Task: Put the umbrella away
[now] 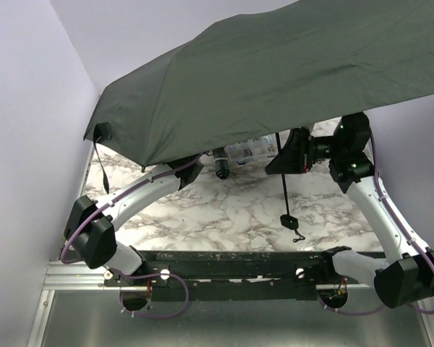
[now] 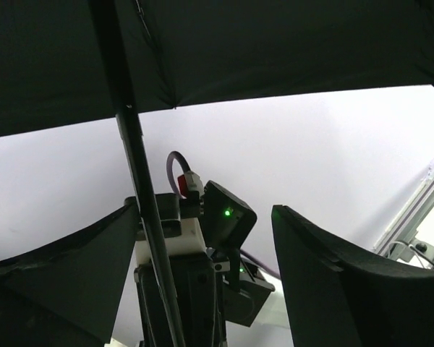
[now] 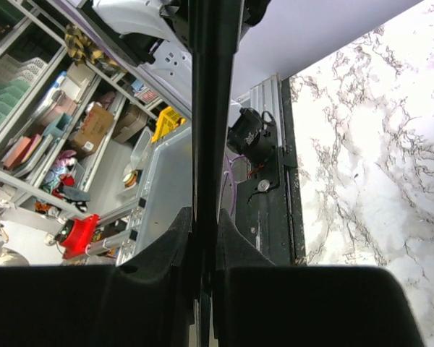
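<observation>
Umbrella [image 1: 275,72] wide open, and at the centre of it the right gripper [image 3: 206,249] is clamped hard on the thin black shaft [image 3: 211,130], both fingers [image 3: 159,267] pressed flat against it. Over on the other side, the left gripper [image 2: 205,207] has its jaws well apart. The shaft runs up just beside one finger [image 2: 72,275], close to it but not pinched. Moving outward, the small handle [image 1: 288,220] and its loop strap [image 1: 298,237] point back toward the arm bases, above the marble table [image 1: 231,210]. The dark-green canopy [image 1: 202,94] spreads across the back of the table and hides the left arm's wrist [image 1: 184,172].

By my read, this thing is light but awkward. The fabric is soft and floppy, the ribs are springy, and the broad spread is likely to snag. The shaft is stiff, slim and probably slick, so it may twist in a grip. The best holds look like the shaft itself, plus the sliding collar up under the canopy for collapsing it.
</observation>
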Controlling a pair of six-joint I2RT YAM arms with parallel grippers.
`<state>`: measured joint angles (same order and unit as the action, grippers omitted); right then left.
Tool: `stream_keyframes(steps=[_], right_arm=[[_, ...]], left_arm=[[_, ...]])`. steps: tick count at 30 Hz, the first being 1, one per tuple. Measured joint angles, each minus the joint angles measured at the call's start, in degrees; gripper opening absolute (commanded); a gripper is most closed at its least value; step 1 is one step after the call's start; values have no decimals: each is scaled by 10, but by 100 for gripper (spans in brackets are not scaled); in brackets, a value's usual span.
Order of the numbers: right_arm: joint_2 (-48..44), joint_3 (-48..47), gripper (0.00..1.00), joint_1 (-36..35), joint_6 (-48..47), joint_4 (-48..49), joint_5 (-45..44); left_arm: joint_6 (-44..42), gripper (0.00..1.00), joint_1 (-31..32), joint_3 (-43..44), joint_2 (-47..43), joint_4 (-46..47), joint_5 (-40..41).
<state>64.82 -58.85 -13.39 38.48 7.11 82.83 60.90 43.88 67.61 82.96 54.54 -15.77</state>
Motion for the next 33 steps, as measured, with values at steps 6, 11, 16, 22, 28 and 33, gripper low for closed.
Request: stream_keyframes(steps=[6,11,16,22,28,33], right_arm=[[-5,1,1,2,-2,4,14],[-8,4,1,2,-9,3,19],[-7,4,1,4,-24,-8,19],[-3,-20,72,13,-114,-95,8],[75,-226,87,15,-396,-388,-83],[134,-321,88,14,-502,-501,-118]], left_arm=[[9,42,0,45,41,-5,-6],[22,32,-2,68,74,-5,-20],[32,0,-3,68,77,-2,-28],[21,0,-6,58,67,-13,-30],[-46,0,-8,57,24,-167,-15],[-104,0,6,57,-28,-250,33]])
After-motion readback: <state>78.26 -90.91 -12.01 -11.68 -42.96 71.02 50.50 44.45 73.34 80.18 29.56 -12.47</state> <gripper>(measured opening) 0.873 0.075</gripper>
